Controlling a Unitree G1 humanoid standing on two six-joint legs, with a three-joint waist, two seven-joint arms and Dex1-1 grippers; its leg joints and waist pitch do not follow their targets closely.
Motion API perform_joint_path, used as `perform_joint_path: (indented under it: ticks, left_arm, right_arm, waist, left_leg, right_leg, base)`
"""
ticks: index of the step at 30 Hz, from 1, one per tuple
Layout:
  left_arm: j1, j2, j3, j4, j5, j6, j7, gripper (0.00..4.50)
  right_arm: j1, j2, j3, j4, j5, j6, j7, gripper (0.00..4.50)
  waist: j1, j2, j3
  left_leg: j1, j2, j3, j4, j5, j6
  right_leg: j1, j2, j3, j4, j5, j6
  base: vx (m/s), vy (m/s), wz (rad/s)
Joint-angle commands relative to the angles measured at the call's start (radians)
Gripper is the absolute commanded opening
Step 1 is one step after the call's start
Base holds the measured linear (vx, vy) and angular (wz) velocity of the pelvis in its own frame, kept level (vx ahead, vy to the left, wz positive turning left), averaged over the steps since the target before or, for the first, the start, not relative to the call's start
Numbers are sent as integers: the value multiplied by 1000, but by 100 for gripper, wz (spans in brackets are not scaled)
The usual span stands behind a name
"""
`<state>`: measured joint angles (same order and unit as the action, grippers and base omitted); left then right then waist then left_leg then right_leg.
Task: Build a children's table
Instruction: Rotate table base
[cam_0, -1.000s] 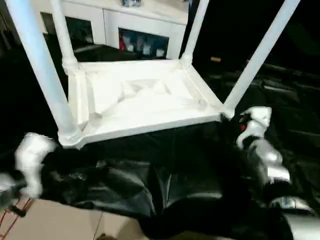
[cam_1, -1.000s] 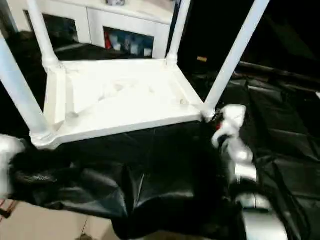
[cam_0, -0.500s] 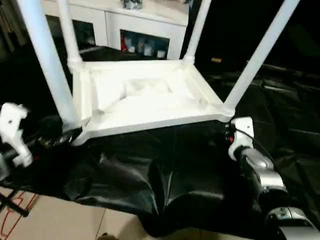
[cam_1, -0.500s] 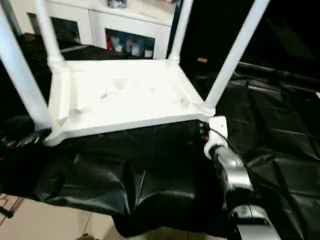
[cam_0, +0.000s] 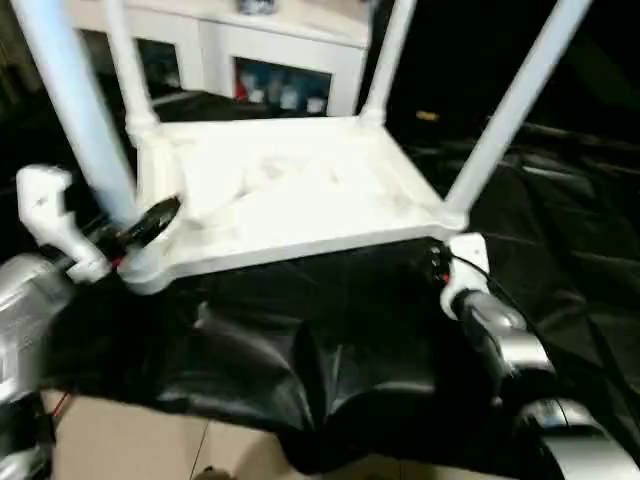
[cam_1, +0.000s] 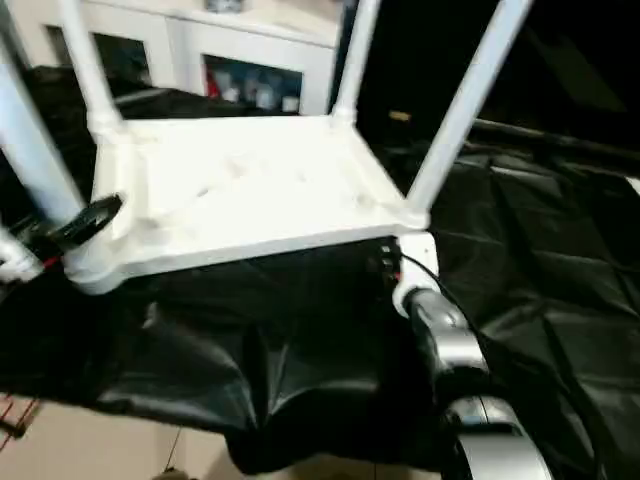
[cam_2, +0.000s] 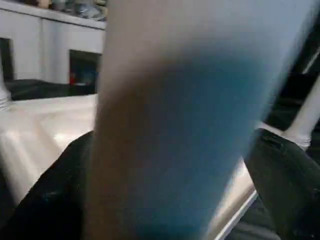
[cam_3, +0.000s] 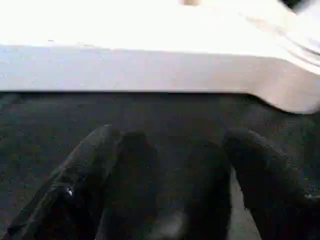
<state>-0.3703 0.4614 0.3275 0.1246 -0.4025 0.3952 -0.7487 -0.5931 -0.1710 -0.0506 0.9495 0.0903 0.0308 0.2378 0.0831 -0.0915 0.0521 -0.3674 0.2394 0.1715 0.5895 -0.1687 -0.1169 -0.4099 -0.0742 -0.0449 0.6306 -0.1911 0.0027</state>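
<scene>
The children's table (cam_0: 290, 190) lay upside down on the black-draped work table (cam_0: 300, 350), its ribbed underside facing up and its four white tube legs standing upward from the rounded corner sockets. The tabletop sat toward the back-left part of the black cover, with its front-left corner well back from the cover's near edge. The left gripper (cam_0: 135, 228) was at that front-left corner, its black fingers (cam_0: 150, 215) spread wide on either side of the near-left leg (cam_0: 75, 120), low down just above the socket; in the left wrist view the leg (cam_2: 190, 125) stood between the two dark fingers (cam_2: 50, 200), though whether they pressed on it could not be told. The right gripper (cam_3: 165, 170) was below the front-right corner of the tabletop, its fingers (cam_3: 85, 170) apart and empty over the black cover, just beside the white front edge (cam_3: 125, 67). The right arm's silver forearm (cam_0: 495, 340) reached up from the lower right toward that corner. Behind the work table stood a white cabinet (cam_0: 280, 50) with open compartments
</scene>
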Motion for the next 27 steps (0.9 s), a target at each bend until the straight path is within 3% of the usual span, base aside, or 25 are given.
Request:
perform_joint_path:
  ticks: [1, 7, 9, 14, 15, 19, 23, 24, 27]
  left_arm:
    - [-27, -18, -57, 11, -5, 2, -41, 449]
    - [-34, -22, -125, -62, -130, 127, -196, 449]
    - [-4, 4, -172, -150, -224, 236, -277, 449]
    - [23, 19, -239, -266, -329, 347, -347, 449]
    - [28, 12, -268, -314, -372, 396, -359, 449]
    - [22, -32, -333, -398, -467, 487, -362, 449]
    - [1, -90, -378, -406, -502, 508, -355, 449]
    - [-2, -94, -381, -404, -500, 507, -355, 449]
    - [-32, -136, -397, -374, -467, 485, -332, 449]
  right_arm:
    - [-11, -9, 2, 24, -15, 8, -7, 374]
    - [-53, 1, 11, 79, -33, 5, -9, 374]
    - [-77, 2, 11, 118, -38, -5, -11, 374]
    - [-99, 5, 14, 154, -45, -13, -3, 374]
    - [-109, 10, 19, 166, -51, -23, 5, 374]
    - [-134, 32, 29, 177, -55, -36, 34, 374]
    - [-154, 54, 40, 190, -61, -48, 54, 374]
    - [-155, 56, 41, 190, -61, -49, 56, 374]
    - [-164, 70, 42, 199, -67, -53, 66, 374]
  waist:
    - [-3, 21, -64]
    - [1, 24, -65]
    - [0, 18, -67]
    - [-2, 14, -67]
    - [-3, 10, -66]
    - [-18, 11, -63]
    - [-34, 4, -65]
    - [-38, -1, -67]
    - [-43, -3, -66]
  left_leg:
    - [18, -16, 21, -67, -215, -30]
    - [18, -17, 21, -68, -221, -53]
    - [14, -17, 21, -67, -209, -53]
    - [11, -19, 24, -64, -166, -42]
    - [10, -19, 25, -65, -167, -41]
    - [6, -19, 22, -67, -212, -61]
    - [2, -19, 22, -63, -212, -54]
    - [-2, -20, 22, -62, -192, -50]
    - [-6, -21, 22, -60, -175, -42]
  right_leg:
    - [42, -33, 30, -61, -113, -173]
    - [42, -32, 29, -56, -106, -177]
    - [46, -33, 29, -52, -89, -182]
    - [48, -30, 29, -48, -52, -187]
    - [48, -29, 30, -49, -55, -186]
    - [49, -30, 29, -55, -132, -169]
    - [49, -30, 31, -58, -152, -164]
    - [53, -29, 31, -55, -131, -164]
    - [53, -29, 33, -56, -127, -157]
  base:
    - [0, 0, 0]
    - [0, 0, 0]
    - [0, 0, 0]
    - [0, 0, 0]
    - [0, 0, 0]
    - [0, 0, 0]
    - [0, 0, 0]
    - [0, 0, 0]
    - [0, 0, 0]
